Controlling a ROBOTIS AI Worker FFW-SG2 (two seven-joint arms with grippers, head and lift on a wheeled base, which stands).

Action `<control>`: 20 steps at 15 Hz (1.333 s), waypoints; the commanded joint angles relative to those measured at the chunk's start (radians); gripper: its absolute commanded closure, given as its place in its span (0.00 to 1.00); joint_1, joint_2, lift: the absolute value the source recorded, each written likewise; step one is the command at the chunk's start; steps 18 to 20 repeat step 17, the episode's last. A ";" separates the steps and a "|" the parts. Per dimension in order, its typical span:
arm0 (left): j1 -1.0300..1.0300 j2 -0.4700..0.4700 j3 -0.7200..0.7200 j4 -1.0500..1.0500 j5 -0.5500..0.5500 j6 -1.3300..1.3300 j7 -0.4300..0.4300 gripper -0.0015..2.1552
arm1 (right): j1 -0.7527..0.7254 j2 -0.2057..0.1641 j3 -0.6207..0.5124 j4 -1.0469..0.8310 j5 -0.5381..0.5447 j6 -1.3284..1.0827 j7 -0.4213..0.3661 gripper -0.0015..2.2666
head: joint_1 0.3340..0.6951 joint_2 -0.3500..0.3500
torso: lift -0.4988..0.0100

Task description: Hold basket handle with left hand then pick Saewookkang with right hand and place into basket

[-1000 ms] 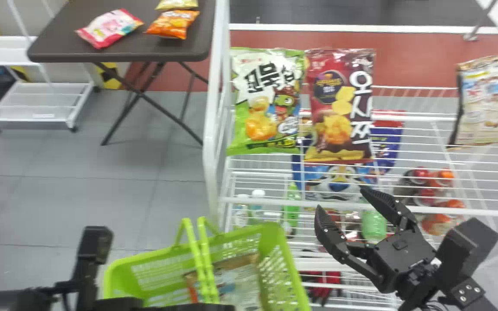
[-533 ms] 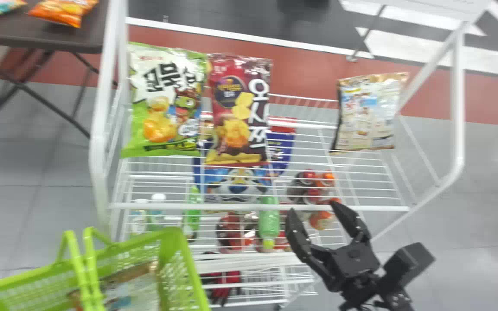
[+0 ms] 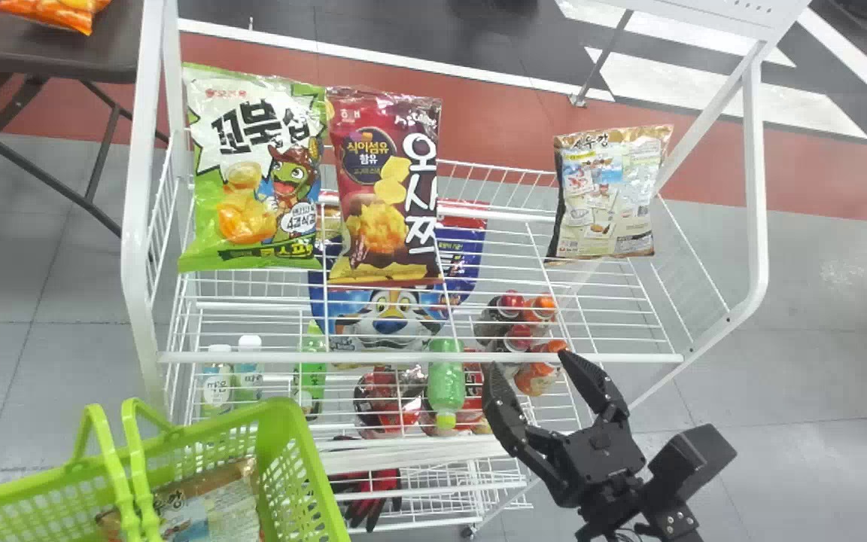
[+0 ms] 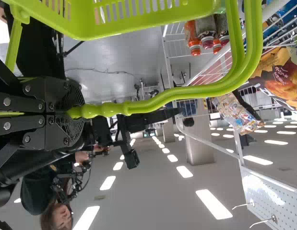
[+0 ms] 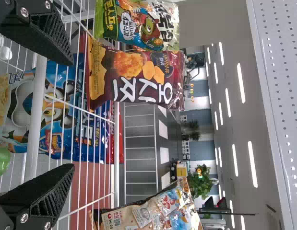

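In the head view my right gripper [image 3: 535,369] stands open before the rack's front edge, nearer than the Saewookkang bag [image 3: 610,194], which leans upright on the right part of the top shelf. The right wrist view shows the Saewookkang [image 5: 158,211] and the open right gripper [image 5: 66,115] with nothing between its fingers. The green basket [image 3: 303,459] is at the lower left, with a similar brown bag [image 3: 211,503] inside. In the left wrist view my left gripper [image 4: 74,112] is shut on the basket handle [image 4: 162,98].
A green snack bag [image 3: 249,173] and a dark red one [image 3: 384,188] stand on the left of the top shelf of the white wire rack [image 3: 418,357]. Bottles and other packs lie below. The rack's side frames [image 3: 757,181] rise at both ends. A dark table [image 3: 95,56] is at upper left.
The head view has swung to the right, so rack, table and basket appear farther left. The right gripper also appears farther left and stays open.
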 commanded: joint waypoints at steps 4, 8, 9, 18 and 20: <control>0.015 0.000 0.000 -0.018 0.001 0.032 -0.010 1.00 | 0.015 0.002 0.000 -0.005 -0.008 -0.017 0.002 0.02 | 1.00 0.00 | 0.95; 0.026 -0.003 0.000 -0.024 0.000 0.032 -0.010 1.00 | 0.028 0.002 -0.002 -0.008 -0.017 -0.035 0.002 0.02 | 1.00 0.00 | 0.95; 0.029 -0.006 0.000 -0.030 0.000 0.032 -0.010 1.00 | 0.030 0.000 -0.003 -0.009 -0.020 -0.035 0.002 0.02 | 1.00 0.00 | 0.95; 0.043 -0.016 -0.005 -0.048 -0.014 0.032 -0.010 1.00 | 0.038 0.000 -0.011 -0.012 -0.035 -0.042 0.011 0.02 | 1.00 0.00 | 0.95; 0.043 -0.016 -0.005 -0.048 -0.014 0.032 -0.010 1.00 | 0.038 0.000 -0.011 -0.012 -0.035 -0.042 0.011 0.02 | 1.00 0.00 | 0.95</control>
